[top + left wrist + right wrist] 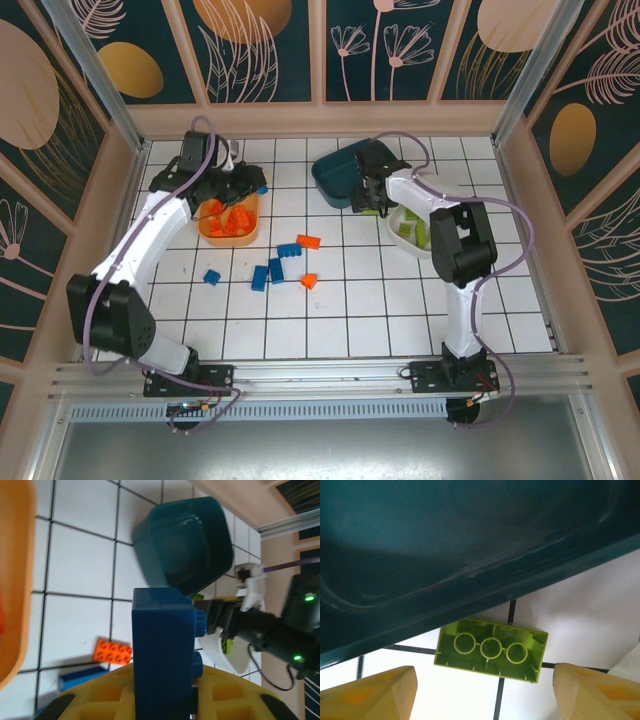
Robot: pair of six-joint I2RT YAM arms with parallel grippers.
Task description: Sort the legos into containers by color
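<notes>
The table is a flat grid of glossy white tiles with dark joints. The left arm, white shell with black joints, rises from the lower left, bends at a black elbow near the left edge and reaches to the upper left. The right arm climbs from the lower right, folds at a black joint and slants up-left.

There are three smooth, round-cornered plastic trays. The teal tray sits at upper centre. The orange tray at upper left holds orange bricks. The white tray, right of centre, holds green bricks.

The left hand hangs over the orange tray's upper right rim. It is clamped on a blue brick, whose long axis runs up and down the wrist frame, studs facing right. The right hand is low at the teal tray's lower right side. Its blunt yellow fingers stand wide apart, touching nothing.

Just ahead of them lies a lime green brick, hollow side up with three round tubes showing. Its long axis runs across the frame, dipping slightly to the right. Its far edge is tucked against the teal wall.

Loose on the middle tiles are four blue bricks and two orange bricks.
</notes>
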